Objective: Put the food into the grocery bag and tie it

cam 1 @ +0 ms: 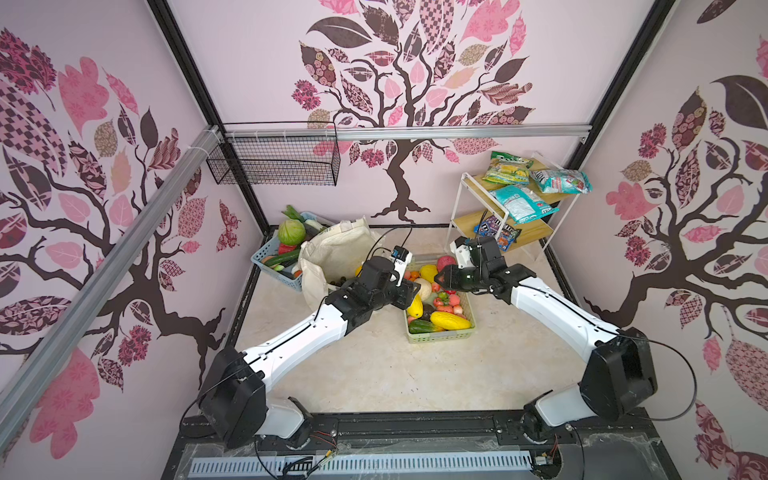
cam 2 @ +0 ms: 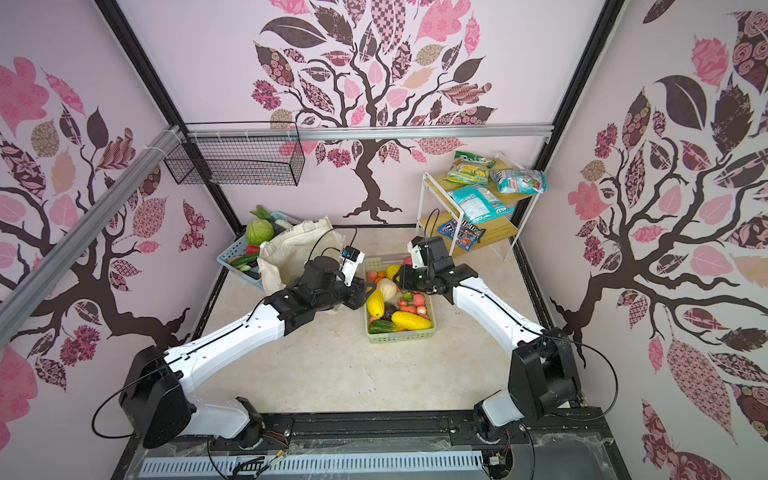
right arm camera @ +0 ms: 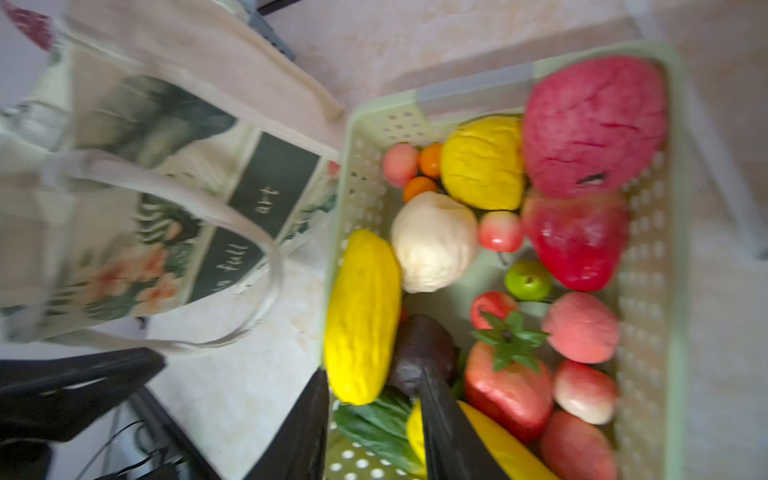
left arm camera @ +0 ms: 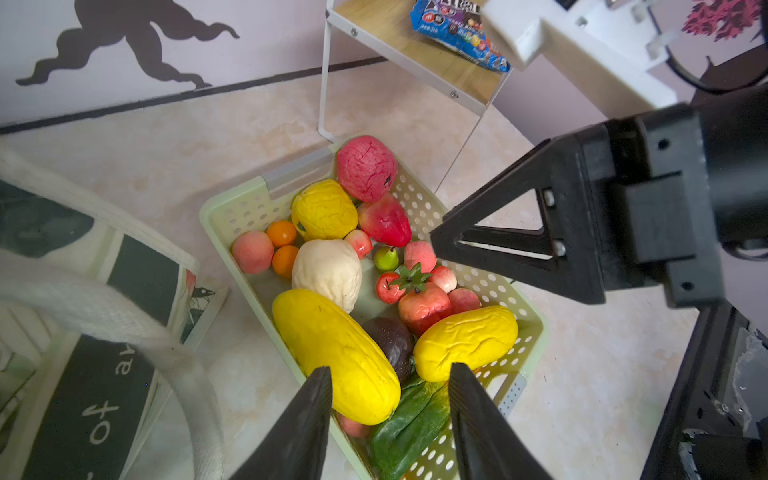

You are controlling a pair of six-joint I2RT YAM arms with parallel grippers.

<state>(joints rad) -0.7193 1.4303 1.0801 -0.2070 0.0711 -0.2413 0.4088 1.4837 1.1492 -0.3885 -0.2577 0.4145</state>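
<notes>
Logged left gripper (left arm camera: 390, 372) with jaws parted to a middling gap, clamping nothing. Same for right gripper (right arm camera: 374, 372): narrower gap, also empty.

Found long smooth yellow plastic melon-shaped fruit (left arm camera: 332, 353) directly below the left jaws, near end showing between the fingertips in the left wrist view. Read its long axis as running along the bag-side wall of the pale-green perforated plastic basket (cam 1: 440, 336), oblique to the left jaws' closing line. Probably calls for a slight wrist turn before descent.

Judged left arm the nearer one to both this fruit and the cream canvas grocery bag (cam 1: 332, 253), slumped just beside the basket on its left.

Noted left forearm stretched inward, wrist pitched down over the basket's edge. Noted right forearm reaching in from the right, gripper hovering over the basket's far half.
</notes>
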